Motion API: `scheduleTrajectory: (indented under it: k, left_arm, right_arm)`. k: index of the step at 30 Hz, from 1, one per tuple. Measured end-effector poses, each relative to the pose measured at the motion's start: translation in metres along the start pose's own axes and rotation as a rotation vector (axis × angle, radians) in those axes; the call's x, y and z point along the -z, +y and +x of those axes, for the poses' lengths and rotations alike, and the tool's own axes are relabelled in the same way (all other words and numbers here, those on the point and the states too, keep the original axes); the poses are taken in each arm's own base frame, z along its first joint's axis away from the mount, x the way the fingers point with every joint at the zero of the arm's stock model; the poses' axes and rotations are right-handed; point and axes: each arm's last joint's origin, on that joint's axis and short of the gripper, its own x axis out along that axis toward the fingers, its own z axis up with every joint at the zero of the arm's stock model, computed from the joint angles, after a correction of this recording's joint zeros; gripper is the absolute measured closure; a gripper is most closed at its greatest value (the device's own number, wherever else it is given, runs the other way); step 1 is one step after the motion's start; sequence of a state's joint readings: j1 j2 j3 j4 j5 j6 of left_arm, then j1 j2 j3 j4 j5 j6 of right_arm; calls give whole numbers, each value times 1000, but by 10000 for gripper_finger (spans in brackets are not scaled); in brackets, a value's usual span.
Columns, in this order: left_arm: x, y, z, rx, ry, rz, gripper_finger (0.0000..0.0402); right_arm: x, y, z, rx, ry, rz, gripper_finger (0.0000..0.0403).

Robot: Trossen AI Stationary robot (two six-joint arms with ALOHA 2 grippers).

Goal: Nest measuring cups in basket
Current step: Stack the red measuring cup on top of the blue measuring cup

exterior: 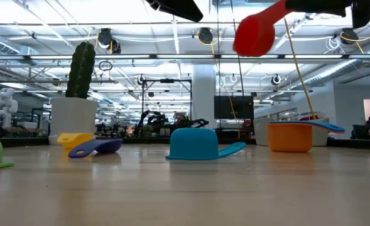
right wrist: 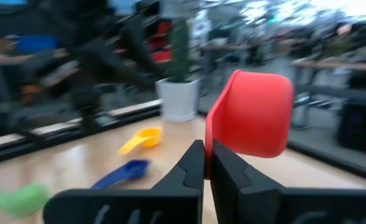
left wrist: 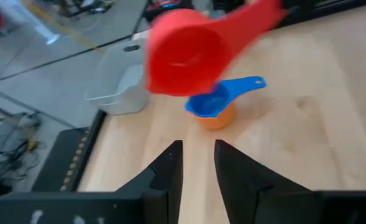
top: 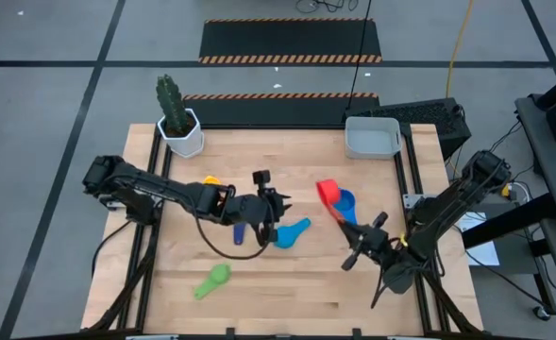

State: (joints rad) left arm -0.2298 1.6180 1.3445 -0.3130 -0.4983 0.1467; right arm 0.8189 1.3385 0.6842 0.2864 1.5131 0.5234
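Measuring cups lay scattered on the table (top: 287, 283); the basket (top: 372, 138) sat at the far right corner. The right gripper (right wrist: 206, 163), fingers pressed together on its handle, held the red cup (top: 327, 191) aloft above the orange cup (exterior: 289, 137), which had a blue cup (left wrist: 215, 102) nested inside. The left gripper (left wrist: 198, 163) hovered mid-table, fingers slightly apart, gripping nothing.
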Motion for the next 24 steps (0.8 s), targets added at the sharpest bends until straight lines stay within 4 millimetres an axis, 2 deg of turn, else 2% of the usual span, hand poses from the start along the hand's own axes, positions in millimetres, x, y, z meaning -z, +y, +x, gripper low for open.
scheduleTrajectory:
  k: [6, 15, 24]
  left_arm:
    - [-1, -2, -3, 27, -12, 2, 311]
    - [0, -6, -6, 40, 8, -40, 312]
    - [5, -33, -21, 109, 55, -42, 312]
  right_arm:
    - [12, -2, 2, 54, -29, 28, 403]
    - [51, -34, 2, 55, -35, 204, 403]
    - [55, -39, 8, 85, -41, 212, 402]
